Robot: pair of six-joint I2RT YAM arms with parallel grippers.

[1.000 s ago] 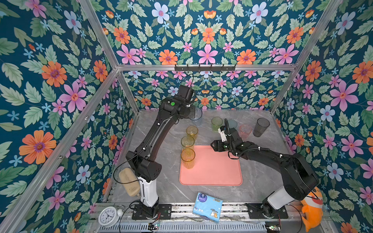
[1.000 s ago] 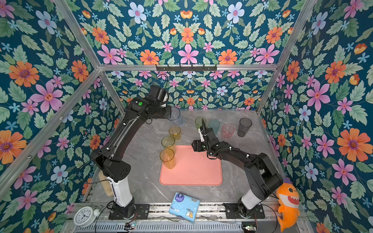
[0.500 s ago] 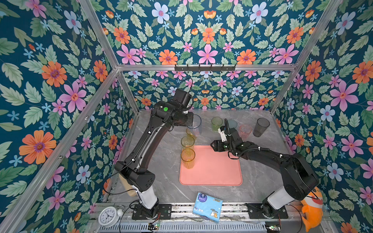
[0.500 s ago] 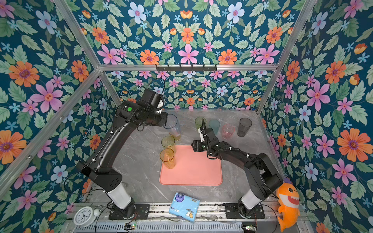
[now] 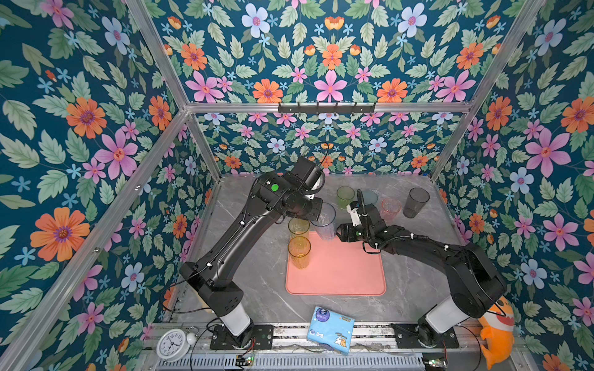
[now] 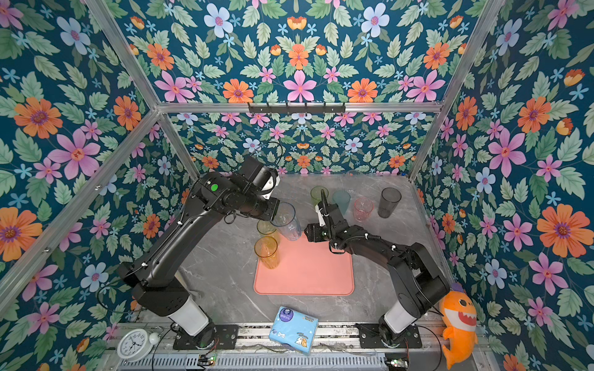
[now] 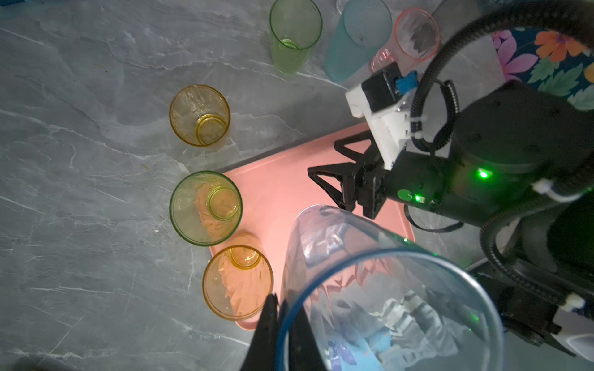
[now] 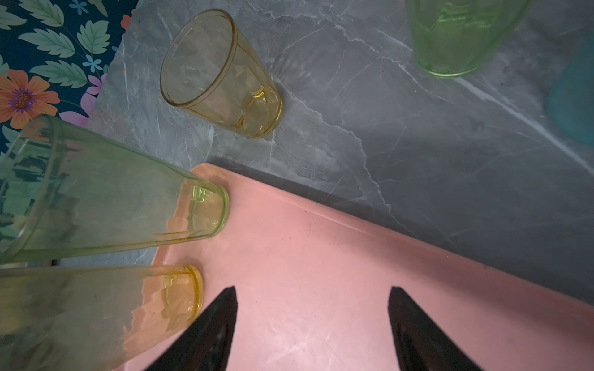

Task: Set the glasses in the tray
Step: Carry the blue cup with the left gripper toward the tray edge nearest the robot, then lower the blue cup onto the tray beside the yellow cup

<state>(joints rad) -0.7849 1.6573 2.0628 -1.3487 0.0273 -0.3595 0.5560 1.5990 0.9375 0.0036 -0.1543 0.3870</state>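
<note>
My left gripper (image 7: 283, 298) is shut on the rim of a tall blue-grey glass (image 5: 325, 221) (image 6: 286, 221), which is held tilted at the far left edge of the pink tray (image 5: 347, 273) (image 6: 315, 276). A yellow-green glass (image 5: 299, 226) and an amber glass (image 5: 299, 252) stand on the tray's left edge. A short yellow glass (image 7: 200, 115) stands on the table beyond them. Green (image 5: 345, 196), teal (image 5: 369, 197), pink (image 5: 390, 208) and dark grey (image 5: 415, 202) glasses line the back. My right gripper (image 8: 313, 289) (image 5: 340, 229) hangs open and empty over the tray's far side.
A light-blue tissue packet (image 5: 331, 329) lies at the front edge, with a white clock (image 5: 170, 345) at front left and an orange shark toy (image 5: 496, 331) at front right. Flowered walls close in the grey marble table (image 5: 257, 282) on three sides.
My left arm has carried the blue-grey glass from the back of the table forward and down to the tray's far left edge. The right arm has stayed still.
</note>
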